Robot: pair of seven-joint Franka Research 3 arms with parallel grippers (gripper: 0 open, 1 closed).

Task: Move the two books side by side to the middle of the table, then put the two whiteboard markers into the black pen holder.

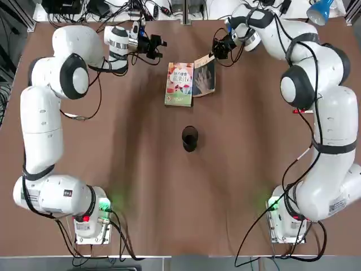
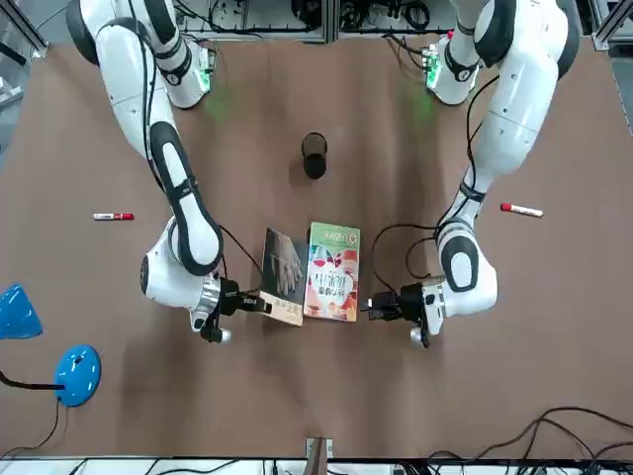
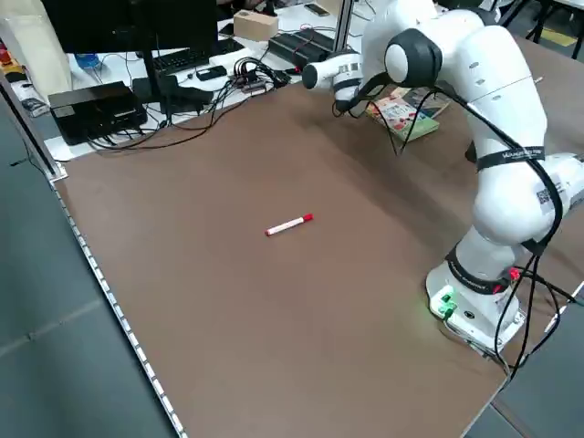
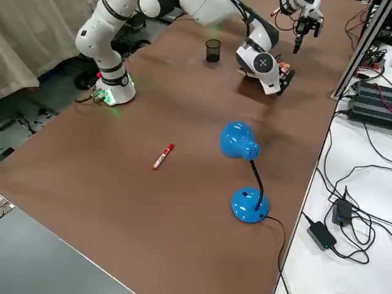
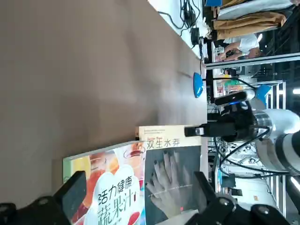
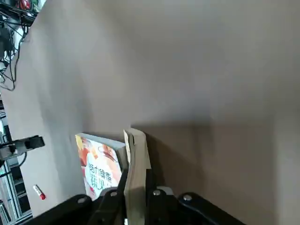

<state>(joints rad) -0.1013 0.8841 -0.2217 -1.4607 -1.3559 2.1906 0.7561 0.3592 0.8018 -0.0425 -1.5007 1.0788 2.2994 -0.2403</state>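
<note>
books [image 1: 179,84] side by side (right gripper [image 6: 137,192] clamping the dark one).

From my station I see a white desk [image 4: 361,275] running along the far side, with loose black cables [image 4: 358,211] strewn over it. A dark monitor [image 3: 100,23], a keyboard [image 3: 196,58] and a cardboard box [image 3: 256,25] stand on it. A metal post [image 3: 32,128] rises at a far corner. Smooth grey floor [image 3: 82,319] shows on the left, and I get more of it on the right. Toward the near left, a pale beige curtain [image 4: 30,49] hangs in folds. My left wrist view also catches a person in white [image 5: 248,43] in the room and a bright light [image 5: 296,91].
</note>
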